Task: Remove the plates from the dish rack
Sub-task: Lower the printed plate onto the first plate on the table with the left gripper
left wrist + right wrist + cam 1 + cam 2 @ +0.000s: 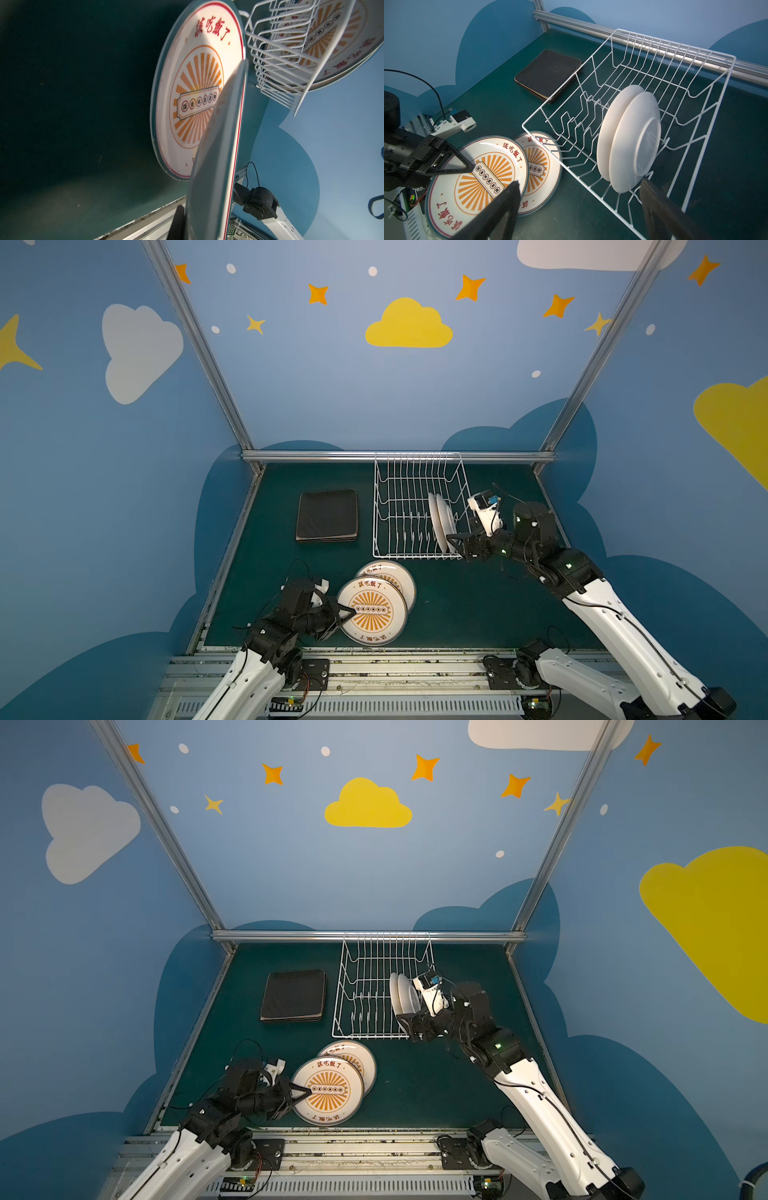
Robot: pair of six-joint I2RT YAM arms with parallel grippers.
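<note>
- Fingers (343, 609) of your left gripper (352, 609) pinch the top sunburst plate (372, 624) near the table's (478, 605) front edge.
- Your right gripper's (579, 182) fingers stand spread near two upright white plates (633, 141) in the dish rack (415, 558).

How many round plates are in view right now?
4. Two stand upright in the dish rack: inner plate and outer plate. One sunburst plate lies on the table; the left hand grips a second sunburst plate overlapping it. None seems hidden.

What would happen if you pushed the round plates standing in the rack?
The standing plates rest on edge between tines of the dish rack, so they'd probably rock or tip. Smooth and rigid-looking, they're likely slippery, maybe breakable.
</note>
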